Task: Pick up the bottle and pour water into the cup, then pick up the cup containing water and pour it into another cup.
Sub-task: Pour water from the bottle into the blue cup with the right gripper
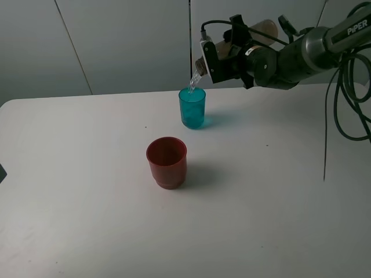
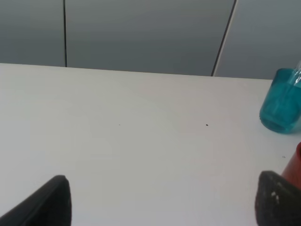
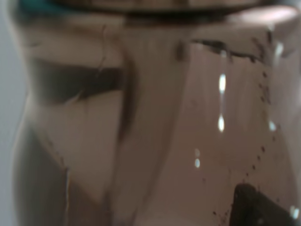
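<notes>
A white worktop meets grey walls. Near its back edge the right pincer is clamped on the tipped bottle. The left pincer stands apart, empty. Tip slowly so the thin water lands inside the teal cup.

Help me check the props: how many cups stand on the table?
2. The teal cup stands toward the back of the table, under the tilted bottle, water streaming into it; the red cup stands nearer the front, apart from it. No other seems hidden.
</notes>
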Robot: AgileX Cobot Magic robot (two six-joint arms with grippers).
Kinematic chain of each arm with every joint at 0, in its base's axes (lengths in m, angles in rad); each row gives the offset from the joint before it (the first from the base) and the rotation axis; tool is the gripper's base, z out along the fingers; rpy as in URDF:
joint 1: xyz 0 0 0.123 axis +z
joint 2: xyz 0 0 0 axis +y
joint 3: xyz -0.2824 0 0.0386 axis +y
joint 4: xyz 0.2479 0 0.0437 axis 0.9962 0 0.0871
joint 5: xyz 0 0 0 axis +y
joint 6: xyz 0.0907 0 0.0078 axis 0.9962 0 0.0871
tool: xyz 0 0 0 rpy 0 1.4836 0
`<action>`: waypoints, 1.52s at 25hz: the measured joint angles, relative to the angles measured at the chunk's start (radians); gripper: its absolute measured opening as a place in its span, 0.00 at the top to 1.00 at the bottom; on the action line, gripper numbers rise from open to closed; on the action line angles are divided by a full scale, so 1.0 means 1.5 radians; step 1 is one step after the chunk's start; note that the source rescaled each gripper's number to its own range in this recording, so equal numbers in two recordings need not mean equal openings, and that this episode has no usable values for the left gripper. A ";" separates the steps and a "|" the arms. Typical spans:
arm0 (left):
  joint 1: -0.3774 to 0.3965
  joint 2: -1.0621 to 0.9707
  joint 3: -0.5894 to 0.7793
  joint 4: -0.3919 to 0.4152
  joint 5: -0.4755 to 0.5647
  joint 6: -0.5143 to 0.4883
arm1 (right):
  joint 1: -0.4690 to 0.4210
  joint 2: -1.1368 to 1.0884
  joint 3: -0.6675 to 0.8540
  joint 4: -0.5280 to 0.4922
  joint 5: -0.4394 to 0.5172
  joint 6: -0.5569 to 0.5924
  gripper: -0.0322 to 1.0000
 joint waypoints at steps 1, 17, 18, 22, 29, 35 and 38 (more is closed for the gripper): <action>0.000 0.000 0.000 0.000 0.000 0.000 | 0.000 0.000 0.000 0.000 0.000 0.000 0.97; 0.000 0.000 0.000 0.000 0.000 0.000 | 0.000 0.031 0.000 -0.001 -0.052 -0.032 0.97; 0.000 0.000 0.000 0.000 0.000 0.000 | 0.000 0.032 0.000 -0.001 -0.054 -0.032 0.97; 0.000 0.000 0.000 0.000 0.000 0.000 | 0.000 0.032 0.000 -0.017 -0.069 -0.032 0.97; 0.000 0.000 0.000 0.000 0.000 0.001 | 0.004 0.032 0.005 -0.038 -0.102 -0.032 0.97; 0.000 0.000 0.000 0.000 0.000 0.001 | 0.004 0.032 0.030 -0.054 -0.114 -0.032 0.97; 0.000 0.000 0.000 0.000 0.000 0.001 | 0.004 0.032 0.036 -0.084 -0.131 -0.032 0.97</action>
